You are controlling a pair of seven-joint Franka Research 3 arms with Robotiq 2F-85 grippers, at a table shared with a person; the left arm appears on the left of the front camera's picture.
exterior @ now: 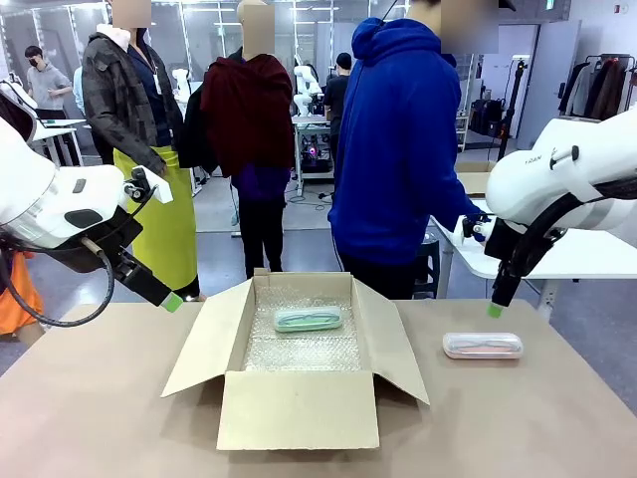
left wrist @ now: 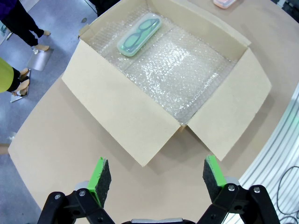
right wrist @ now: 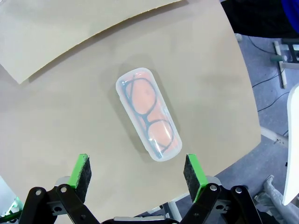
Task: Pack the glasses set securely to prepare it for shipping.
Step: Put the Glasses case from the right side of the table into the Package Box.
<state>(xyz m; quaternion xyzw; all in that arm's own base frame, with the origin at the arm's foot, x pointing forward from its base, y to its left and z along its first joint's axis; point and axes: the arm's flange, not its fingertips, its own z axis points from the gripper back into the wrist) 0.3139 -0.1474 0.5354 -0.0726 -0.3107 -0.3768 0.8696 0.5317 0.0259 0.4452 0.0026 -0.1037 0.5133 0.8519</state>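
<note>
A pale mint green glasses case (exterior: 309, 319) lies on bubble wrap at the far side inside the open cardboard box (exterior: 299, 408); in the left wrist view the same case (left wrist: 138, 34) shows glasses through its lid. The pale pink-white case (exterior: 483, 345) lies flat on the table to the right of the box, and in the right wrist view this case (right wrist: 147, 119) sits just beyond the fingers. My left gripper (left wrist: 156, 180) hangs open above the table left of the box. My right gripper (right wrist: 137, 172) hovers open above the pink case. Both hold nothing.
The box's flaps (exterior: 206, 339) are folded out to both sides and the front. A person in a blue hoodie (exterior: 398, 149) stands at the far edge of the table behind the box. A white table (exterior: 567, 254) stands at the back right.
</note>
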